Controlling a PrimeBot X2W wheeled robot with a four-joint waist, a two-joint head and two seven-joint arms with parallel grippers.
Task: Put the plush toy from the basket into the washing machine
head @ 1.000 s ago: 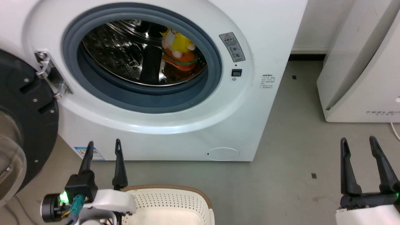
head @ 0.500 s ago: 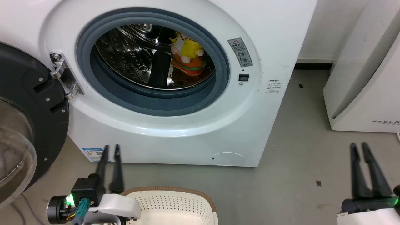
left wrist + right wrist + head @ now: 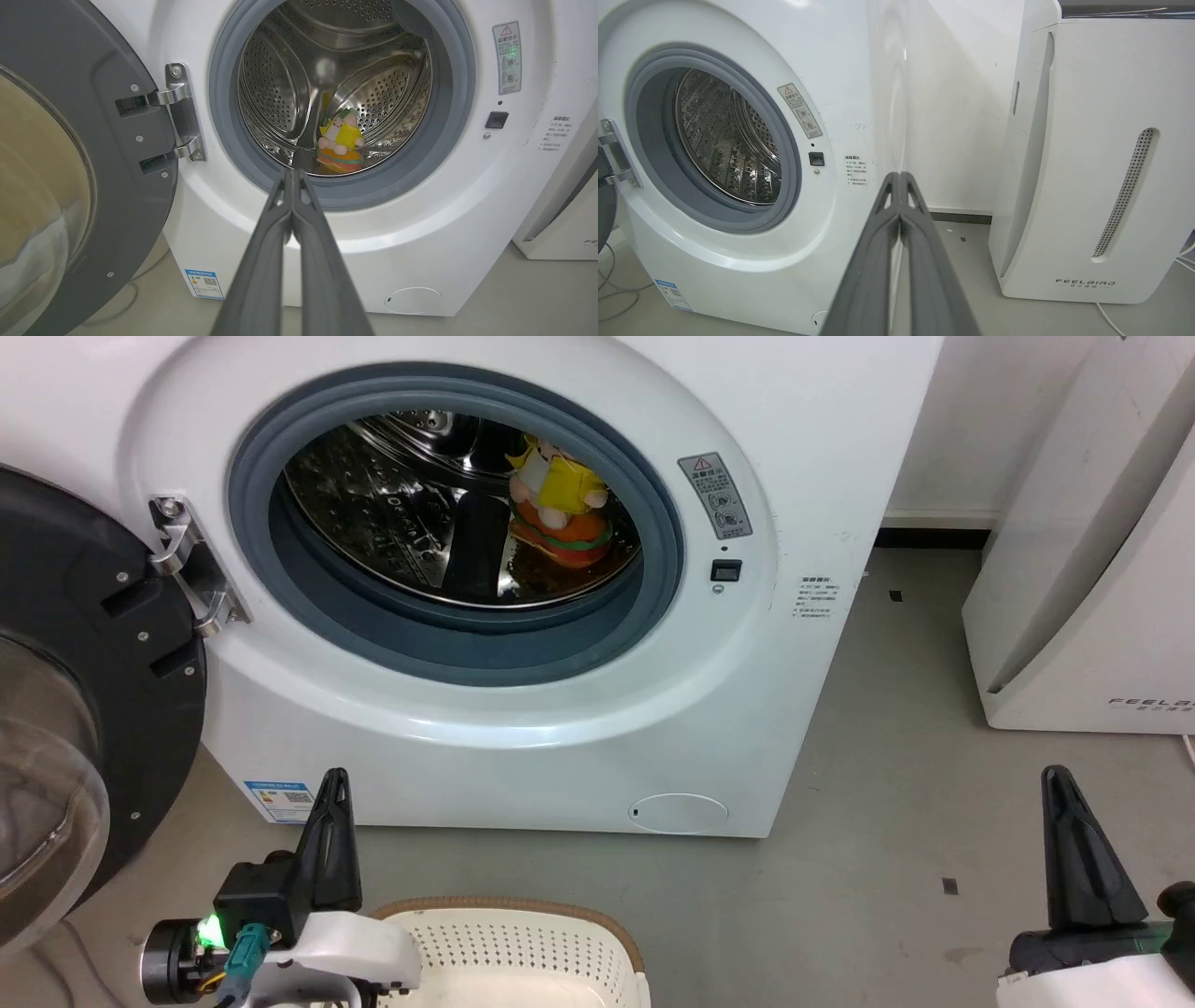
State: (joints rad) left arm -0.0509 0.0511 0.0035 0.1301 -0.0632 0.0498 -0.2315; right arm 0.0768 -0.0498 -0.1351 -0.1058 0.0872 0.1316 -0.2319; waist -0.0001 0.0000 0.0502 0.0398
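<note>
Head view puts the plush toy (image 3: pixel 558 513) inside the washing machine (image 3: pixel 523 719), resting low in the shiny drum (image 3: pixel 373 513) toward its right side, just beside a dark paddle, yellow figure uppermost. The basket (image 3: pixel 523 933) stands on the floor (image 3: pixel 887 859) in front of the machine, near the left pincer (image 3: pixel 329 803).

Both pincers hold nothing. The left one has its two fingers pressed flat together (the left wrist view shows them meeting in one line), and the right pincer (image 3: pixel 1074 831) is likewise closed on itself. Both sit low and well apart from the grey door ring (image 3: pixel 439 653).

By my judgement the placing step is finished: the toy lies past the ring and clear of the opening. What remains, if anything, is tidying. The round glass door (image 3: pixel 65 709) stands swung wide to the left, and the task sentence does not ask for it to be closed, so the next move calls only for keeping the arms off the door and the basket.

As for writing: the white appliance (image 3: pixel 1083 186) to the right carries the word FEELBIRD near its base. A grey warning sticker (image 3: pixel 714 495) with a red triangle sits right of the ring, above a small black button (image 3: pixel 725 570); its characters are too small to read. A short printed block (image 3: pixel 815 597) further right is also illegible. A blue-edged label (image 3: pixel 280 798) with a QR code sits at the machine's lower left.
</note>
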